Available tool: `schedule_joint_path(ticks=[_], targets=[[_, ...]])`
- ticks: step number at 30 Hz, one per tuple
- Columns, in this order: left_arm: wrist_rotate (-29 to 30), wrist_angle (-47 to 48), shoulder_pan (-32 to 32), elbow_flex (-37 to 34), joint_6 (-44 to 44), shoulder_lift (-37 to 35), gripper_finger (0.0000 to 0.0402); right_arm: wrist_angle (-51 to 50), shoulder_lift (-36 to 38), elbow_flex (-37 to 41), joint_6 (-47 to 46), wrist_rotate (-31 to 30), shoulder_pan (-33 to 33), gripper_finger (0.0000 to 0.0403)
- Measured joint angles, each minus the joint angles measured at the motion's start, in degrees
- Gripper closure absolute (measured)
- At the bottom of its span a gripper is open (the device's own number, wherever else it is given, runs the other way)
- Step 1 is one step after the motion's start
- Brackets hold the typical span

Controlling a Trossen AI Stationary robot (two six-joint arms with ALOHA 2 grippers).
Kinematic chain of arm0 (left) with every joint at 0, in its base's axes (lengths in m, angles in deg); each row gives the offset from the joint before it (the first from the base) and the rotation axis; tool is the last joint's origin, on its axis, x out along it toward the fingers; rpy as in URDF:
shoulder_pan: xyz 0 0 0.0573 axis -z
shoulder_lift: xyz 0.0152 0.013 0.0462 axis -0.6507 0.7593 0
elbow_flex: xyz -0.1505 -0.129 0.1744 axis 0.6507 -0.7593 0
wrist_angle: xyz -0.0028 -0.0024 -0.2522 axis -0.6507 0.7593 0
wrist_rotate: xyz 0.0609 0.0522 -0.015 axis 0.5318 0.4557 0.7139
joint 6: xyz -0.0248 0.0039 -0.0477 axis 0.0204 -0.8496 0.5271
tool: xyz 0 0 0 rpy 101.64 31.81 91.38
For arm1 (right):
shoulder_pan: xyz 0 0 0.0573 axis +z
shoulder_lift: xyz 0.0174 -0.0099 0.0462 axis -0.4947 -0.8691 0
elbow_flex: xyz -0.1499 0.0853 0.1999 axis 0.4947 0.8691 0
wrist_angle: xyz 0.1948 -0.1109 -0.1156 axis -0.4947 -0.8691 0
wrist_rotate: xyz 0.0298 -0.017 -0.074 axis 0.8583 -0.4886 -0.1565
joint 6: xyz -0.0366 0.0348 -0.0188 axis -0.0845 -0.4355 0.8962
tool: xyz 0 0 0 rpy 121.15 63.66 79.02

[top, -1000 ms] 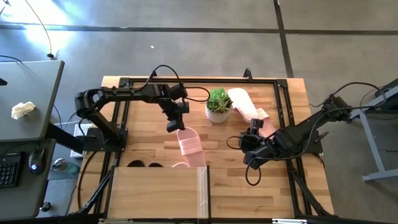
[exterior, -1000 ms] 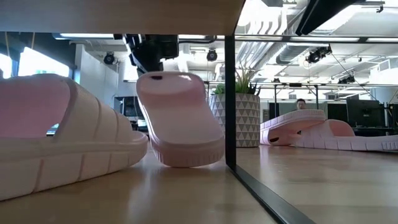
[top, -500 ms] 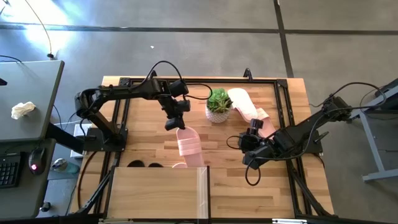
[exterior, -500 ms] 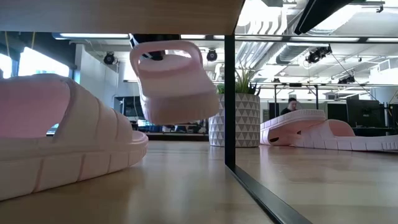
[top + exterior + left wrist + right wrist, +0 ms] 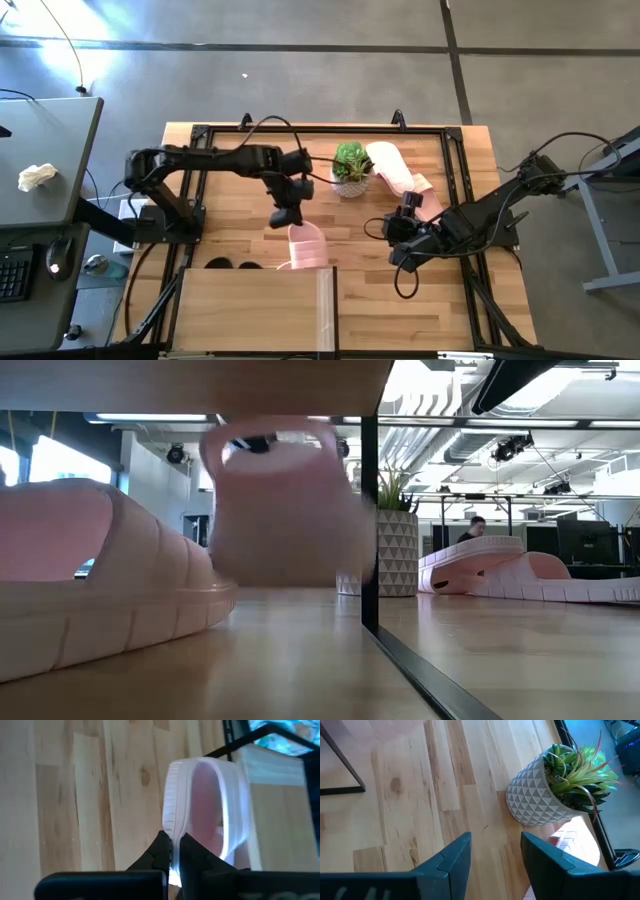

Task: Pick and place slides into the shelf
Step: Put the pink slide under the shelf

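A light pink slide (image 5: pixel 308 245) hangs just off the open far side of the light-wood shelf (image 5: pixel 255 308), with my left gripper (image 5: pixel 285 217) shut on it. The low view shows it blurred and off the table (image 5: pixel 285 510). Another pink slide (image 5: pixel 100 585) rests on its sole under the shelf top. Two black slides (image 5: pixel 230 264) peek out from under the shelf's far edge. More pink slides (image 5: pixel 397 172) lie at the far right. My right gripper (image 5: pixel 405 222) hovers open, right of centre, near them. My left gripper pinches the slide's ribbed sole edge (image 5: pixel 170 822) between its two fingers (image 5: pixel 161 851), at the end nearest the gripper. The fingers slant down from the table's far left. The slide is lifted clear and stretches away from the fingers toward the shelf.
A small green plant in a white patterned pot (image 5: pixel 350 168) stands at the far middle, between the two arms. A black frame rail (image 5: pixel 320 128) runs round the tabletop. Bare wood (image 5: pixel 240 225) lies between the left arm and the shelf.
My left gripper has moved toward the table's near edge and a little right, toward the shelf, rising slightly, still shut on the pink slide. The slide, whose lower end was on the table a second ago, is now lifted clear and closer to the shelf.
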Motion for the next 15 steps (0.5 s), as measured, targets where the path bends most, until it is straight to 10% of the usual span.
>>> schedule_joint_path(ticks=[15], targets=[[-2.8, -2.4, 2.5, 0.0, -1.1, 9.0, 0.0398, 0.4, 0.0, 0.0, -1.6, 1.5, 0.0, 0.0242]])
